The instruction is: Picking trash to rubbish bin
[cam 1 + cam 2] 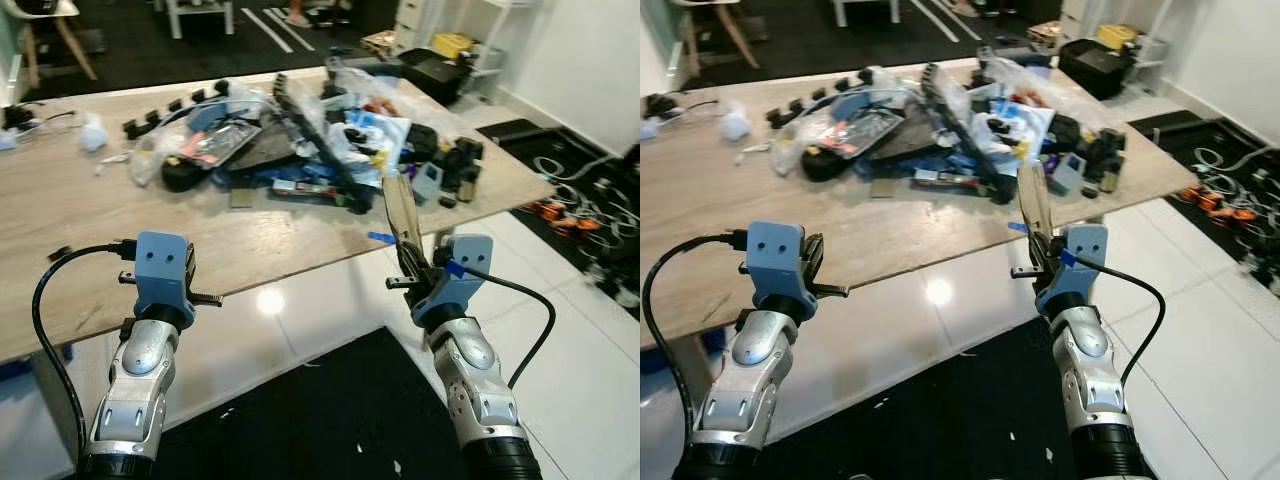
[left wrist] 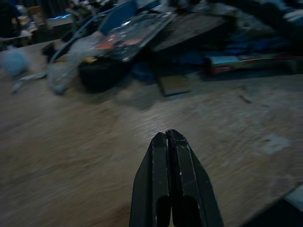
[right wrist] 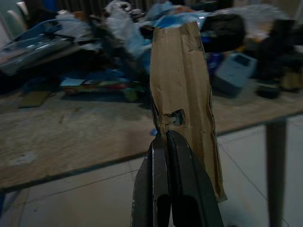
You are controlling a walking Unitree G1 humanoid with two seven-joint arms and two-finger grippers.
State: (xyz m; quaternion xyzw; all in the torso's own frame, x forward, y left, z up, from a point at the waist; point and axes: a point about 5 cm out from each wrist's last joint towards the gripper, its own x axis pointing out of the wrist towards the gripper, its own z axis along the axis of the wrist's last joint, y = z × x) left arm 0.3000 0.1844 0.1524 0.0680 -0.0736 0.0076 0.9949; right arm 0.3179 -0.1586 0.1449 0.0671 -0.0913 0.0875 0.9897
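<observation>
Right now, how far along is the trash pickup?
Early. In hand: the right gripper is shut on a strip of brown cardboard, held upright off the table edge. The left gripper is shut and holds nothing, over bare wood. Left: a clutter pile of bags and wrappers on the table, and binning the cardboard.

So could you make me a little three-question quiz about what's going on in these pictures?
1. True or false: the right tool is clamped on a flat strip of brown cardboard.
2. The left tool is: A open, B shut with nothing in it, C holding a bottle.
3. Fill in: the heap of plastic bags and black parts lies on the wooden ____.

Key: 1 true; 2 B; 3 table.
</observation>
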